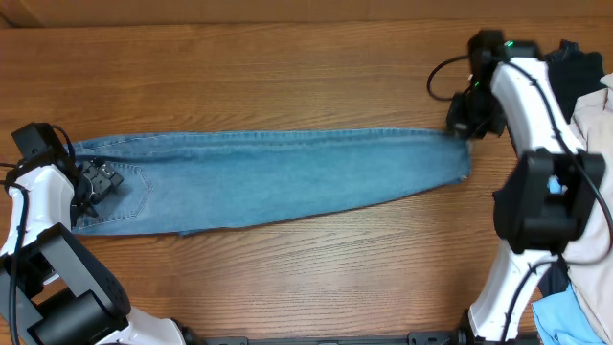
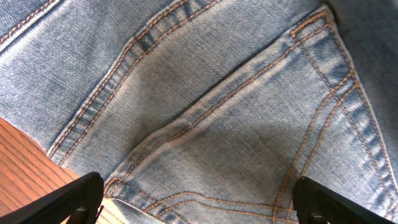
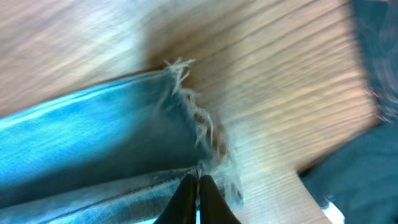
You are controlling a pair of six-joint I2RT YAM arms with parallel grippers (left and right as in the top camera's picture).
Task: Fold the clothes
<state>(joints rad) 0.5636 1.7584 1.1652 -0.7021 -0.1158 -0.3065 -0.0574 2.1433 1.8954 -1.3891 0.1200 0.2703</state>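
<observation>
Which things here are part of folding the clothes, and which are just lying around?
Job: jeans; left gripper, open over their waist end; right gripper, shut on their hem.
Lying about: dark garment, beige cloth, pale blue cloth, all at the far right.

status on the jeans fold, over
left gripper open above back pocket. right gripper shut on jeans hem. jeans flat, full length. other clothes far right.

light blue jeans (image 1: 278, 177) flat lengthwise
</observation>
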